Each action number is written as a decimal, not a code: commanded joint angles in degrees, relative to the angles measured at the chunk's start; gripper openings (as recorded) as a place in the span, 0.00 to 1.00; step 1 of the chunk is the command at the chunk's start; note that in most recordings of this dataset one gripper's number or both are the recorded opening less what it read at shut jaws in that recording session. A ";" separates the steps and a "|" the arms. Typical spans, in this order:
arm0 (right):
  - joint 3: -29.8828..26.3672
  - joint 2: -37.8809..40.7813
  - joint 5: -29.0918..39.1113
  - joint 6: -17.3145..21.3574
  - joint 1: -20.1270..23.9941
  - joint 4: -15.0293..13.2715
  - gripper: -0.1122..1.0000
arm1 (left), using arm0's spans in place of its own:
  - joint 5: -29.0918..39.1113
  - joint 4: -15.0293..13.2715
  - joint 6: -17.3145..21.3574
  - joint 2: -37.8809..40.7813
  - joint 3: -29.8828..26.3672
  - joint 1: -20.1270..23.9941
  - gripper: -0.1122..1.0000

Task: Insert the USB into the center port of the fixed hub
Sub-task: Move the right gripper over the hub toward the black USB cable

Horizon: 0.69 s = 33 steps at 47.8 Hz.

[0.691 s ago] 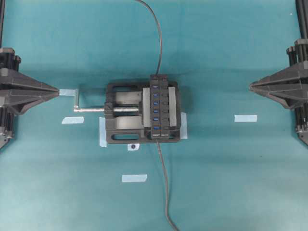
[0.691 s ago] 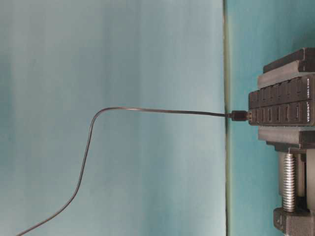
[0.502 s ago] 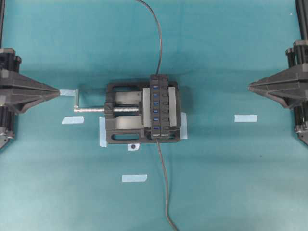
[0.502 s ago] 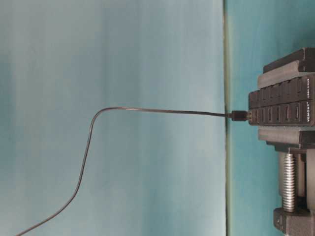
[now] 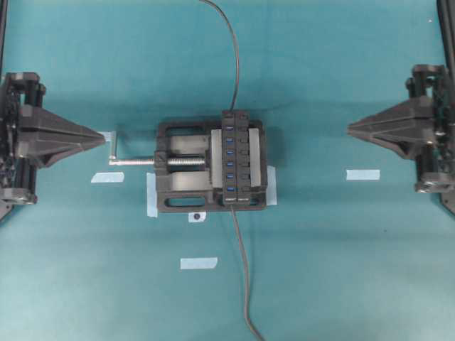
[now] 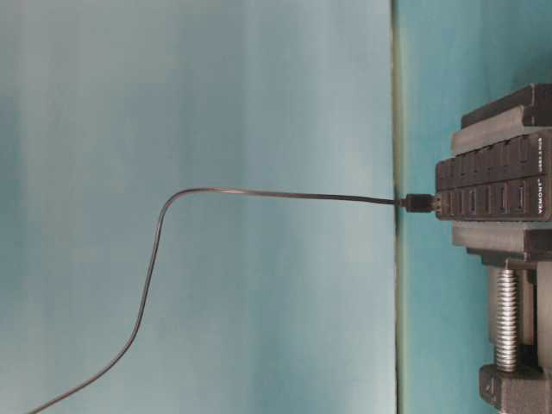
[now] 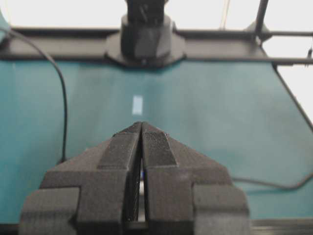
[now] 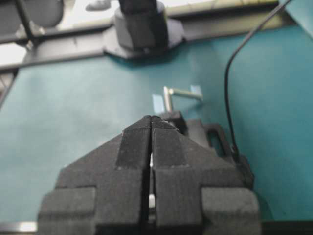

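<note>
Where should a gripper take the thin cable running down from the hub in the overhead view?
Mid-run on the cable below the fixed hub, from above, jaws spanning its width: it lies flat and nearly straight there. Its far end is out of view.

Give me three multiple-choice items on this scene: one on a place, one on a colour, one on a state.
1. The fixed hub sits: A) clamped in the vise; B) loose at the table's edge; C) under tape.
2. Its ports are: A) red; B) blue; C) white.
3. The left hand and right hand are: A) wide open; B) shut, empty; C) shut on a cable.
Answers: 1 A, the vise flanks it overhead; 2 B, a blue row shows; 3 B, both wrist views show them closed on nothing.
</note>
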 commanded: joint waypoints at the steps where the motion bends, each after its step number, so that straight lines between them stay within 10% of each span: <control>1: -3.34 1.67 2.81 0.53 -1.41 0.26 0.09 | 2.02 0.09 -0.09 0.35 -2.11 -0.18 0.10; 33: -15.56 17.23 19.86 0.18 -6.42 -2.99 0.09 | 13.01 0.00 -0.18 2.37 -3.78 -0.62 0.10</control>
